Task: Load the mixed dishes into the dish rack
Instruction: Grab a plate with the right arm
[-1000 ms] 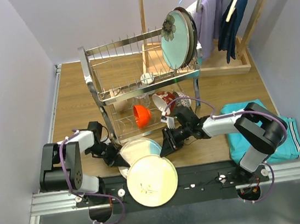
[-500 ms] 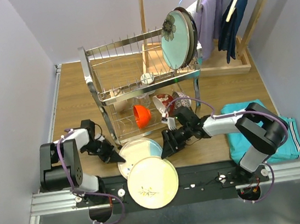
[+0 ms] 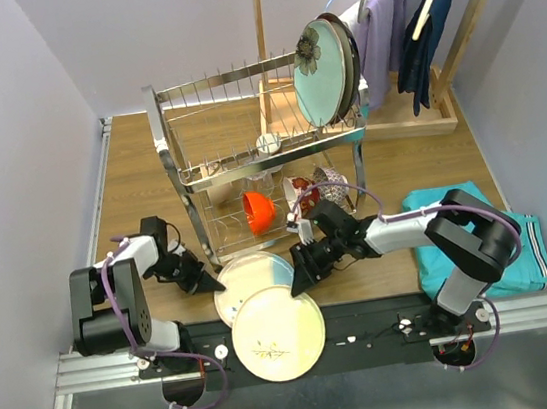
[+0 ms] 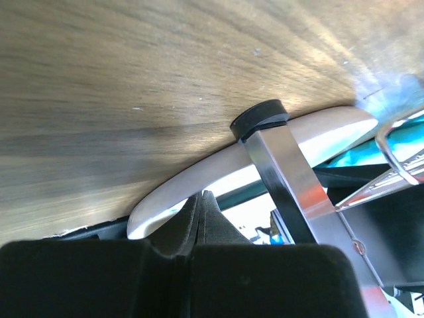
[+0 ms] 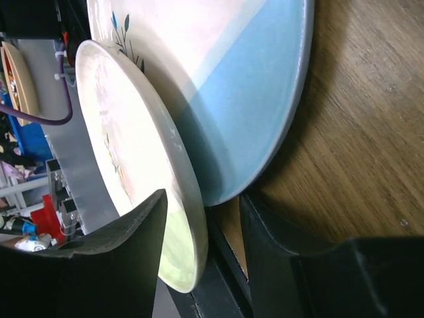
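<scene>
Plates: the pale green plate (image 3: pixel 277 332) overlaps the light blue plate (image 3: pixel 243 273) at the near edge of the table (image 3: pixel 141 197), in front of the dish rack (image 3: pixel 167 143). Right gripper (image 3: pixel 298 277) jaws spread, straddling both rims. Left gripper (image 3: pixel 213 284) pressed together, tip at the blue plate's left rim.

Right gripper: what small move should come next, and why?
Probably close on the pale plate's rim. The right gripper is open with that rim between its fingers, and the plate lies partly over the blue plate at the table's near edge.
</scene>
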`<state>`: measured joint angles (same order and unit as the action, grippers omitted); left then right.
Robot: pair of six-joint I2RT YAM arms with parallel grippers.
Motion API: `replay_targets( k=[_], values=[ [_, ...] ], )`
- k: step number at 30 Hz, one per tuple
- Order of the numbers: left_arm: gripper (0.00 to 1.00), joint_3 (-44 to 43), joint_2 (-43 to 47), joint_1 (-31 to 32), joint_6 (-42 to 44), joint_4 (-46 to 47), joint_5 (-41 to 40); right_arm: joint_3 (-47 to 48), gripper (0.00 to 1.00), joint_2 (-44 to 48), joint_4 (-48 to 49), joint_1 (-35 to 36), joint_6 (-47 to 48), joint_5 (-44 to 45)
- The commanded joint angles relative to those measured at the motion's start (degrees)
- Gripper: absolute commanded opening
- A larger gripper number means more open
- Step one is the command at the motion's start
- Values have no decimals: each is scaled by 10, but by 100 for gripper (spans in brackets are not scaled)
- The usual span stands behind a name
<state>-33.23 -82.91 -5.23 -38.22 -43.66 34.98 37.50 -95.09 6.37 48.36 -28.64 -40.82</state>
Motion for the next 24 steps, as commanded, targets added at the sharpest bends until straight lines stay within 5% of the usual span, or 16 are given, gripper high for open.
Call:
replay_targets(
  k=[1,10,15,21,23,24],
  values=[
    [0,20,29,-12,-3,31,-45,-19,54,-50,-122,16,8,0],
    [0,16,44,-28,0,31,-42,-37,51,-25,-169,19,33,-37],
    [0,-16,29,-46,16,17,-26,-8,29,1,-260,18,95,-39],
    [0,-67,6,-75,66,-7,-27,22,22,3,-356,18,170,-66],
    [0,-73,-1,-89,76,-4,-22,23,0,4,-349,18,179,-69],
    [0,-74,-4,-96,75,3,-15,26,0,11,-348,18,181,-62]
  ],
)
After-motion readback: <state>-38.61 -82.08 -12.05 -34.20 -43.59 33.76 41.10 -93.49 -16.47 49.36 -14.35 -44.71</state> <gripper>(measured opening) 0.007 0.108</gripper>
